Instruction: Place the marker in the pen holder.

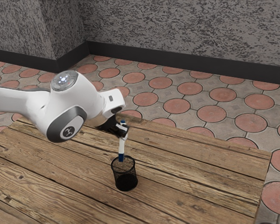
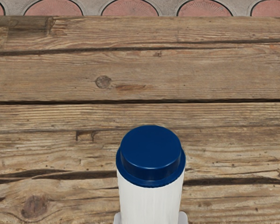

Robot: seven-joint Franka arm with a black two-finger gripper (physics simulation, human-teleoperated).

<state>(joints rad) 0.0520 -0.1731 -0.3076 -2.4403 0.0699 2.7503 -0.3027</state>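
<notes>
In the exterior view my gripper point(image 1: 122, 132) is shut on the marker point(image 1: 122, 145), a white one with blue ends, held nearly upright near its top. Its lower blue end is at the mouth of the black mesh pen holder point(image 1: 125, 173), overlapping the back of the rim in that view; whether it is above or inside the rim I cannot tell. The wrist view has the marker's blue end point(image 2: 150, 151) and white body close under my hand.
The pen holder stands upright on a wooden plank table point(image 1: 196, 172). Beyond the table's far edge lies a floor of round pink tiles point(image 1: 177, 105), with a grey wall point(image 1: 177, 28) behind it.
</notes>
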